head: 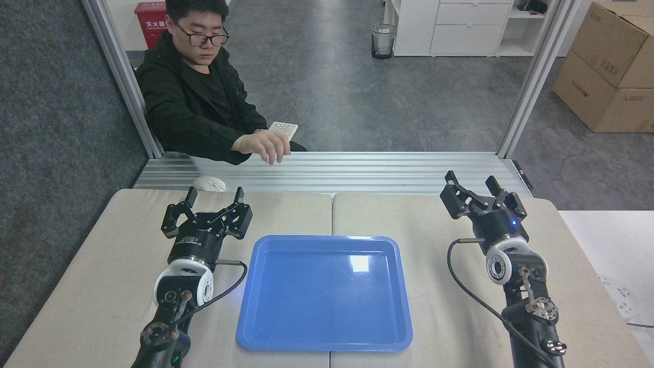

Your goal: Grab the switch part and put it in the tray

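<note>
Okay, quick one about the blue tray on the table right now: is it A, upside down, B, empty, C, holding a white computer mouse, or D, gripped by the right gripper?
B: the tray shows only bare glossy blue inside its rim, lying upright between the two open grippers.

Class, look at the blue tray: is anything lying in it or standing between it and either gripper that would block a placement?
Nothing visible does. The tray has nothing in it, and bare table separates it from the left gripper and right gripper. No switch part is in view.

White Chinese characters on red box (151,23) at top left, faint red print on cardboard carton (587,89), both only partly legible
</note>
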